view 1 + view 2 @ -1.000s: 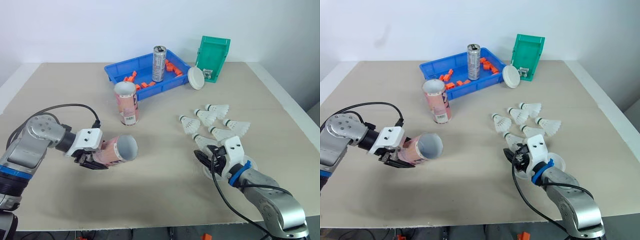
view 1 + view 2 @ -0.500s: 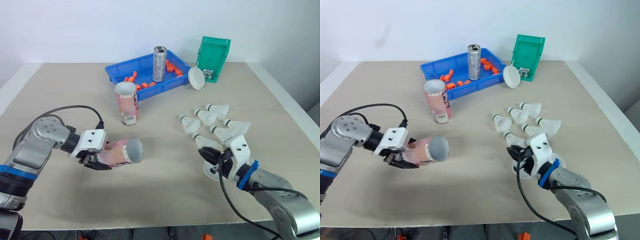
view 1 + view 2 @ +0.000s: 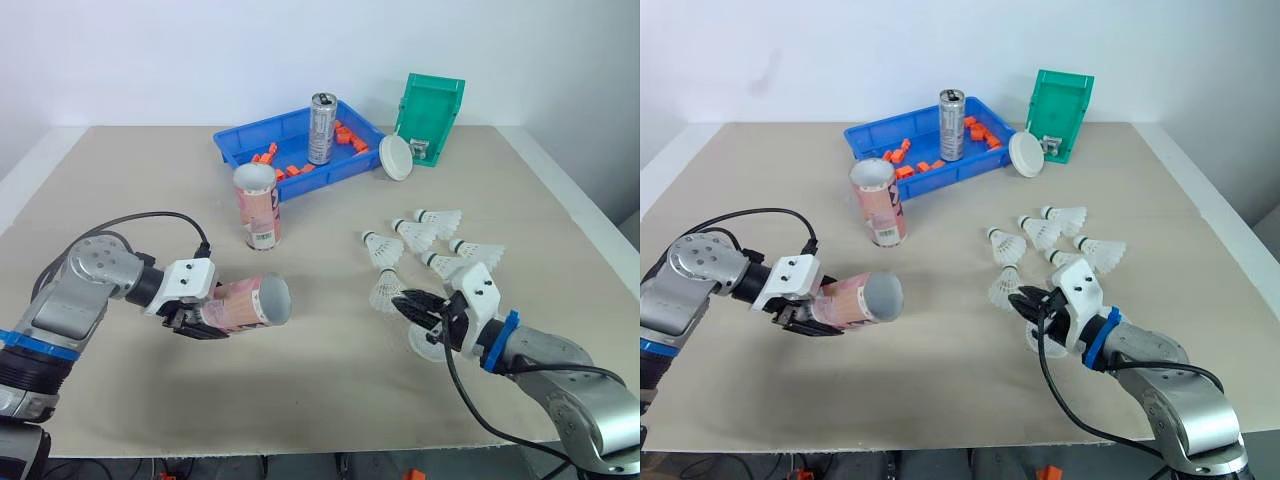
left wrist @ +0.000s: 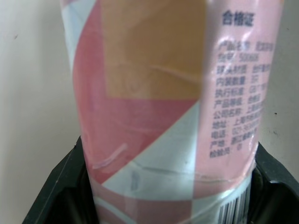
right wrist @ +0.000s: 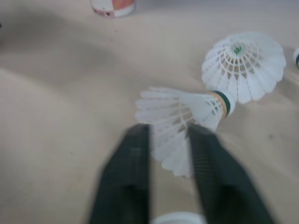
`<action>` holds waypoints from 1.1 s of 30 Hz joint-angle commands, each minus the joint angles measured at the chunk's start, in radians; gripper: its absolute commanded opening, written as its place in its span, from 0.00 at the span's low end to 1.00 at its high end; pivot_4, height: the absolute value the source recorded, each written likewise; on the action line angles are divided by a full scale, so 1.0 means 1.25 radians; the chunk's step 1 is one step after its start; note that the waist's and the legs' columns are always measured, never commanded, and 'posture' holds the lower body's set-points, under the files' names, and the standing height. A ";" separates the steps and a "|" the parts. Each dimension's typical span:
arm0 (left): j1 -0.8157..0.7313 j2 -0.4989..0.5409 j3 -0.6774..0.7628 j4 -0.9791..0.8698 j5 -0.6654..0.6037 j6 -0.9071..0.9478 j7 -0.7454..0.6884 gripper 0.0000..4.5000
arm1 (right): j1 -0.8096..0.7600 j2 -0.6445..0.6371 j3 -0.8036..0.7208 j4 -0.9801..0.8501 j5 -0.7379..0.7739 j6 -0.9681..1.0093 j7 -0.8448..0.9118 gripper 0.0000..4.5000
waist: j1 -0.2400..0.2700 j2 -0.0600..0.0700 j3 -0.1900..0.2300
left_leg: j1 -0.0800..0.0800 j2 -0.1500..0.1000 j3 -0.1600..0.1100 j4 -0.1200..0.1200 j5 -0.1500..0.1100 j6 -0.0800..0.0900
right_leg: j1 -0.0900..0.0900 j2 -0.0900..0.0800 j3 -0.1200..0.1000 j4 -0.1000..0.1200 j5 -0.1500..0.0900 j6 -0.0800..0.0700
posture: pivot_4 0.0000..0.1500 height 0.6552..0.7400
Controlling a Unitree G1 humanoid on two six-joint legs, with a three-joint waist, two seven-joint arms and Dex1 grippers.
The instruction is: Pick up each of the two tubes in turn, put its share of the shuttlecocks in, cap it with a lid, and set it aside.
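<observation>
Risk first — if the shuttlecock (image 3: 384,291) is pinched by its feather skirt alone, the feathers could be crushed, or it could be twisted out of line and caught on the rim of the held tube (image 3: 245,303). That tube is held level above the tabletop (image 3: 330,400), toward the near edge and left of centre, open mouth turned rightward. The left claw (image 3: 203,318) is clamped round its body. The right claw (image 3: 418,305) is empty and partly open above the shuttlecock right of centre, forearm low and stretched toward that mouth — a clear gap is seen between them. The second tube (image 3: 258,206) is stood upright farther back.
</observation>
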 commanded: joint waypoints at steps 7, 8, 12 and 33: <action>-0.003 0.004 -0.013 -0.057 -0.018 0.061 -0.001 0.72 | -0.024 -0.023 0.002 0.039 -0.054 0.020 -0.018 0.44 | 0.000 0.000 0.000 | -0.001 0.000 0.000 0.000 0.000 0.000 | 0.000 0.000 0.001 0.000 0.000 0.000 | 1.00 1.00; -0.002 0.004 -0.012 -0.057 -0.018 0.062 -0.001 0.72 | -0.025 -0.024 -0.002 0.042 -0.051 0.022 -0.014 0.44 | 0.000 0.000 0.000 | -0.001 0.000 0.000 0.000 0.000 0.000 | -0.001 0.000 0.001 0.000 0.000 0.000 | 1.00 1.00; 0.000 0.004 -0.011 -0.056 -0.019 0.061 -0.001 0.72 | -0.032 -0.025 -0.025 0.049 -0.019 0.047 0.010 0.44 | 0.000 0.000 0.000 | -0.001 0.000 0.000 0.000 0.000 0.000 | -0.001 0.000 0.001 0.000 0.000 0.000 | 1.00 1.00; 0.018 -0.002 -0.011 -0.014 -0.014 0.009 0.003 0.72 | -0.030 -0.025 -0.003 0.026 -0.047 0.053 -0.010 0.44 | 0.000 0.000 0.000 | 0.000 0.000 0.000 0.000 0.000 0.000 | 0.000 0.001 0.001 0.000 0.000 0.000 | 1.00 1.00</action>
